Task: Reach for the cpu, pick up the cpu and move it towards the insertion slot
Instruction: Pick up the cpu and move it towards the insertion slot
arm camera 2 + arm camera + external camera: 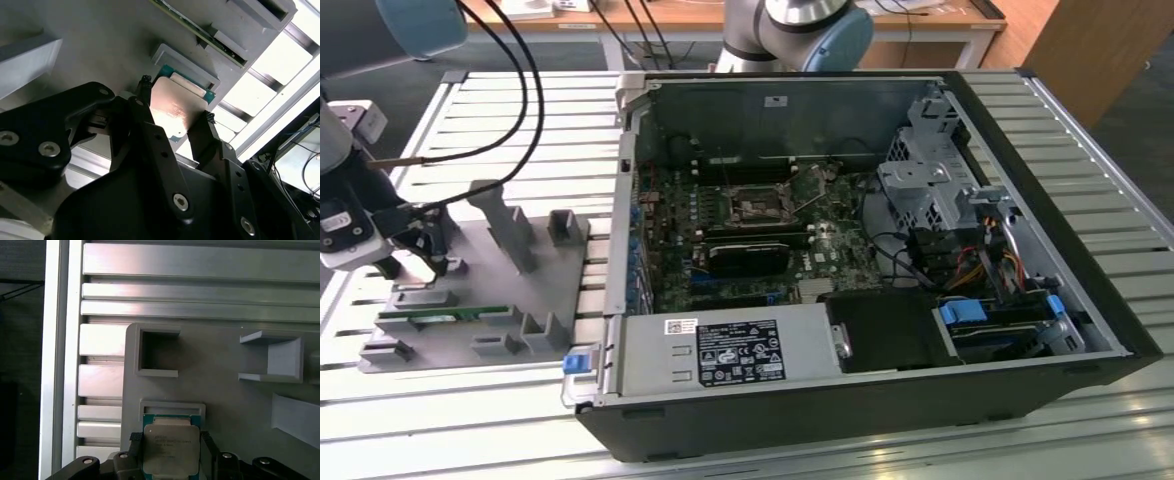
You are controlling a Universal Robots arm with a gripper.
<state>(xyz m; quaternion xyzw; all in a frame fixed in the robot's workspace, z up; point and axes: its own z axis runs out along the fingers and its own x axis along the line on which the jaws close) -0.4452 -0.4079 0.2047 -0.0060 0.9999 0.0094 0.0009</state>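
Second wrist view: a black two-fingered gripper (176,102) clamps the small square silver-topped cpu (175,112) by opposite edges, at its shallow recess in the grey plastic tray (100,45). Exterior view: the silvery-framed square insertion slot (754,207) sits well apart, inside the open black computer case (881,410), toward the exterior view's right.

cpu (177,107) lower edge hidden behind claw (176,100), claw body cropped

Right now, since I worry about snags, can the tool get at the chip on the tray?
Likely yes. In the first wrist view the tool sits right at the chip in its recess of the grey tray, with nothing covering it.
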